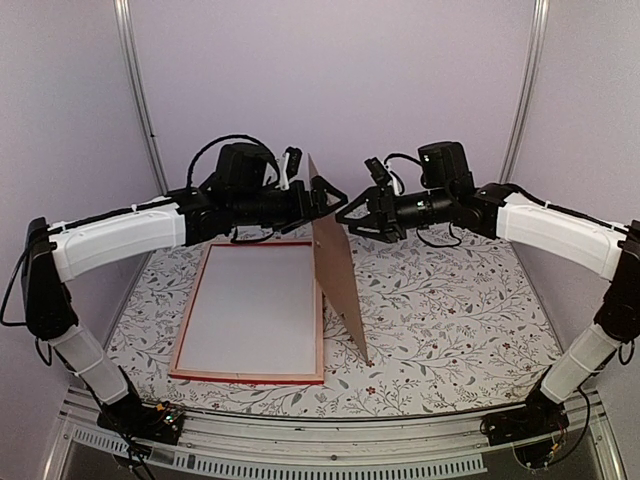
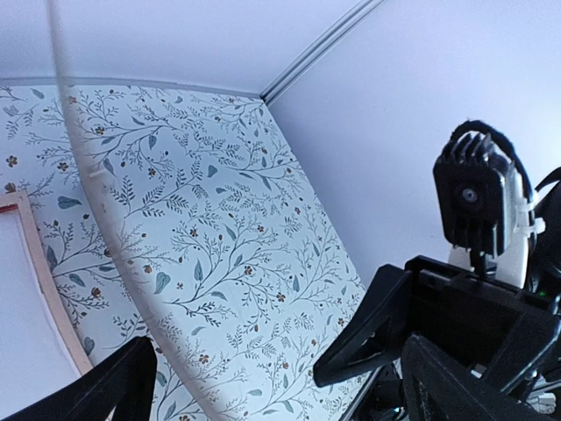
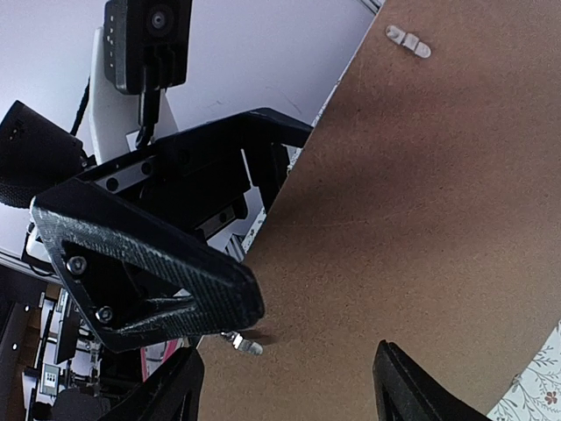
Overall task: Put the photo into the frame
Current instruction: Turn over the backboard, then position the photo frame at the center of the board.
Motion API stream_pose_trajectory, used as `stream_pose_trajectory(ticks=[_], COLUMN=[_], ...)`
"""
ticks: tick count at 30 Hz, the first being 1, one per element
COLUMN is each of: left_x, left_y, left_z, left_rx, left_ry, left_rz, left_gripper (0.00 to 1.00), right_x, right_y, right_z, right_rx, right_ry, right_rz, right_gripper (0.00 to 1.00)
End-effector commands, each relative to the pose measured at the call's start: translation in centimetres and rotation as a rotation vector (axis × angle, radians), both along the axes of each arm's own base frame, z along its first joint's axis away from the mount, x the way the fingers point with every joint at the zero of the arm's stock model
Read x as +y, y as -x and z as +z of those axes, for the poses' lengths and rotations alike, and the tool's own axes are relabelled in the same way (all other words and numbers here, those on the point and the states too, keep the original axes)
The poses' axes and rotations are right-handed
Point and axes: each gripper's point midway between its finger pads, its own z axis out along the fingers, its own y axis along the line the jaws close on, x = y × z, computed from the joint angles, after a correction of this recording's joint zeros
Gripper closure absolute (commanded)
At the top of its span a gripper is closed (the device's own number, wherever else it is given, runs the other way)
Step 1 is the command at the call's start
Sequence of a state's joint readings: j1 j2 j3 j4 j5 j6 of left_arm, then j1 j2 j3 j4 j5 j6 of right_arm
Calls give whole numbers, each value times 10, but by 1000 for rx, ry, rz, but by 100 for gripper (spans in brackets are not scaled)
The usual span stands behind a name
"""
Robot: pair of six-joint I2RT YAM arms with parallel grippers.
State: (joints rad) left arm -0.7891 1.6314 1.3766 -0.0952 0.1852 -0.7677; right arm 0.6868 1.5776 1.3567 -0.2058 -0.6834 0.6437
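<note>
When seen from above, the brown board (image 1: pixel 338 280) stands up on its edge on the flowery table (image 1: pixel 450 310). The frame (image 1: pixel 247 378) lies flat just beside the board, on the left arm's side. A white sheet (image 1: pixel 255 310) fills it. Whether that sheet is the photo cannot be told. The left gripper (image 1: pixel 332 192) is at the board's top part with its fingers spread wide. The right gripper (image 1: pixel 352 215) is close by on the board's other side, and its fingers are apart too.

From the left wrist, the board is a thin blurry strip running down between the left gripper's wide fingers. One rail of the frame peeks in past the board.

From the right wrist, the board fills most of the view, right in front of the right gripper's spread fingers. Whether they touch the board cannot be told. The left gripper sits at the board's edge.
</note>
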Motion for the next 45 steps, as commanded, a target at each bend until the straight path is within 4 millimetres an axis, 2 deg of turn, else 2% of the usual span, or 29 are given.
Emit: stream_pose_trajectory(ticks=[1,5,11,14,16,18,25,31,38,45], left_x=[2,10,33,38,41,43,57,64,68,72], left_y=[-9,-10,-13,-13,-13,-13,-14,-15,-15,-15], left_z=[1,-10,-21,-29,-37,-45,-57,-70,-81,-92], left_rx=[11,20,8,14,22,34,48,66,89,131], left_ry=[5,-33,-109,-135,-144,-149,-170,-188,-179,-118], left_rz=[4,26,88,89,84,77,101,111,108,88], left_gripper=[0,7,20,30,44,52,58,73,82,96], right_x=[15,13,3,-10,-20,-28,-46,-56,-61,-70], right_y=[1,-2,-8,-16,-21,-23,-26,-29,-33,-38], right_z=[13,9,-7,-18,-27,-34,-64,-84,-101,-120], right_rx=[-27,-27,-31,-22,-10,-4,36,62,84,107], right_ry=[-37,-18,45,70,85,96,144,178,205,226], right_rz=[28,13,-32,-68,-93,-110,-144,-168,-178,-194], right_gripper=[30,30,30,30,30,30,31,31,31,31])
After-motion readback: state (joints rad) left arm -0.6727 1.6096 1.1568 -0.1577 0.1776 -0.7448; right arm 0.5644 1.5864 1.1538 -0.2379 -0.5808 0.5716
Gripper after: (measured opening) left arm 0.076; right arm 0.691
